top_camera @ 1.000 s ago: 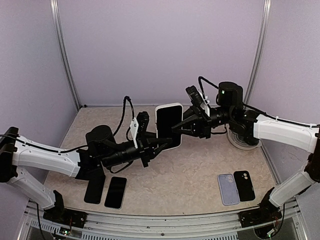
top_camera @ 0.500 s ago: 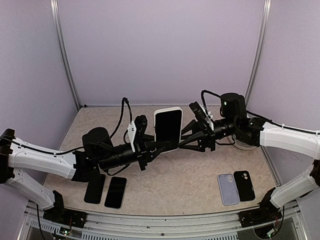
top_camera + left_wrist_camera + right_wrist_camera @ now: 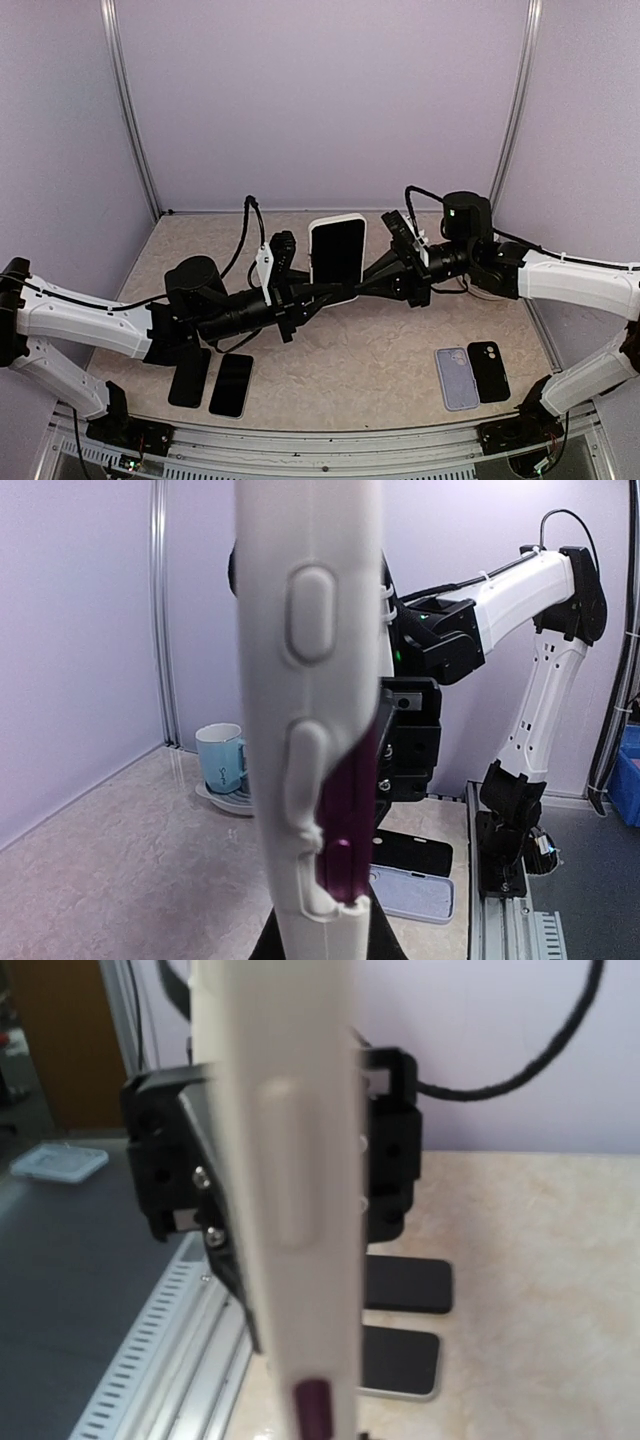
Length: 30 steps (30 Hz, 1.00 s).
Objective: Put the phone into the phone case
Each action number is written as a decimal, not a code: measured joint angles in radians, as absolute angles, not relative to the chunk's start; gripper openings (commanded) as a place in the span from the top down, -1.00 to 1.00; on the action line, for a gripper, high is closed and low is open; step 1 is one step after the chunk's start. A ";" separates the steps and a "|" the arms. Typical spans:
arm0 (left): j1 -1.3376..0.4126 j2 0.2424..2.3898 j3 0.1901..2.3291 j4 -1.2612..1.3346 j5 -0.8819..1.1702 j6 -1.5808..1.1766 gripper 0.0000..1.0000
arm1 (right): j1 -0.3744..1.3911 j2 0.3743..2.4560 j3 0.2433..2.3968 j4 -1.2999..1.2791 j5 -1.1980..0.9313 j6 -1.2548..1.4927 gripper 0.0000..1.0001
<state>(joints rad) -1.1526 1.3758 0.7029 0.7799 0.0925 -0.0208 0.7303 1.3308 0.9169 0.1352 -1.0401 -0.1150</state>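
Both arms meet over the middle of the tabletop (image 3: 400, 350), and the phone (image 3: 337, 255) stands upright in the air between them, screen facing the overhead camera, inside the white phone case (image 3: 338, 218).

The left gripper (image 3: 322, 291) is pressed together on the lower left edge, serving as the anchor. The right gripper (image 3: 368, 282) comes in from the other side, its jaws closed thin on the lower right edge as far as the overhead view shows.

Why hold it aloft? With both edges free, each arm can squeeze the rim against the other.

The left wrist view gives the reason for the squeeze: a purple sliver of phone bulges out of the case low on the edge, so that corner looks not yet seated. The right wrist view also catches a purple patch low down.

On the tabletop, two dark phones (image 3: 211, 380) lie near left, and a lavender case (image 3: 452, 378) and a black case (image 3: 488, 370) lie near right, well apart from the action. A mug (image 3: 220, 760) sits far right.
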 measured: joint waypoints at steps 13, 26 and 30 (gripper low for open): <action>-1.162 1.384 0.709 0.774 0.078 -0.017 1.00 | 0.730 1.235 0.905 0.085 -0.974 -0.149 0.00; -1.167 1.405 0.709 0.774 0.074 -0.016 1.00 | 0.737 1.267 0.930 0.237 -0.998 -0.008 1.00; -1.167 1.406 0.709 0.778 0.064 -0.020 -0.61 | 0.732 1.273 0.931 0.252 -0.999 0.025 1.00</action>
